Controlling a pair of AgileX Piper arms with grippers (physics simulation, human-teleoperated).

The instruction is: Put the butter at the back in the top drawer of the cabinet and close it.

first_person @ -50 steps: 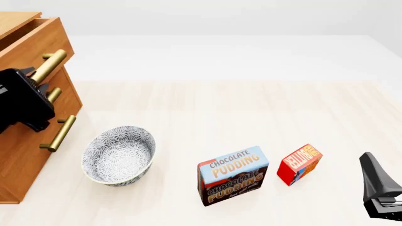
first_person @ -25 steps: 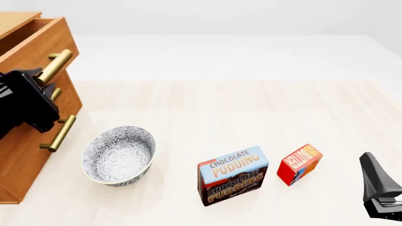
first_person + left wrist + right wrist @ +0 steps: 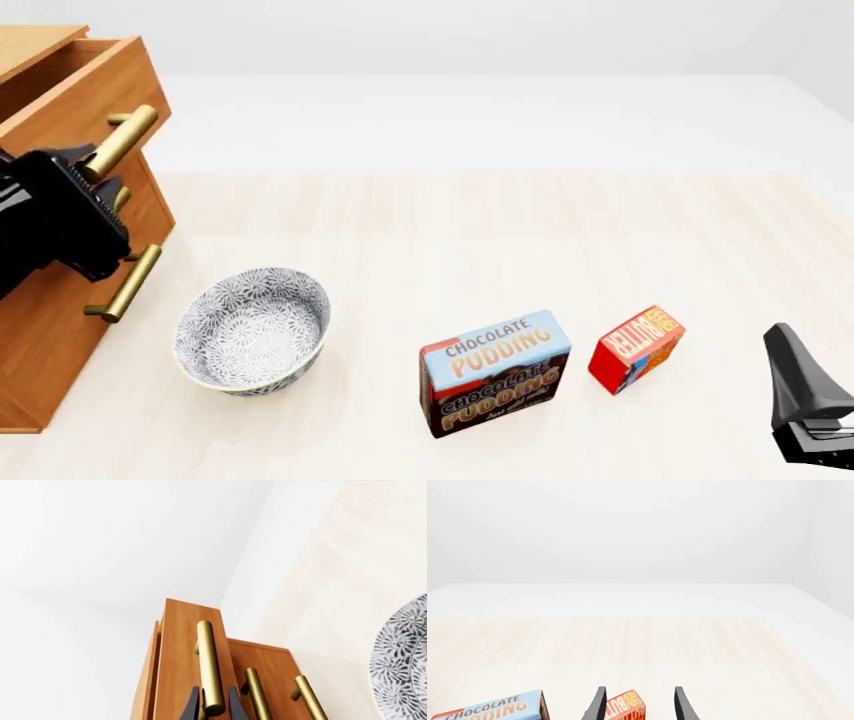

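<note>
Sliding outward from the cabinet point(image 3: 54, 300), the top drawer point(image 3: 94, 95) now stands a little further open than it did a second ago; its front juts past the two lower drawer fronts, and its brass handle point(image 3: 123, 135) has crept away from the cabinet face with it. The left gripper point(image 3: 213, 711) is doing the pulling: in the left wrist view its two dark fingers sit one on each side of the handle bar, closed down to the bar's thickness, so it appears clamped on it. That suggests the opening step is under way and not yet finished, since only a strip of the drawer's inside shows from the front.

The butter point(image 3: 638, 349) has not moved. It stands on the table well away from the cabinet, beyond the patterned bowl point(image 3: 251, 327) and just past the chocolate pudding box point(image 3: 495, 371) on the side far from the cabinet. The right gripper point(image 3: 639, 706) is still low near it, holding nothing, its fingers spread wider than the box; in the right wrist view the butter shows between them, apparently a little ahead of the tips and not yet gripped.
</note>
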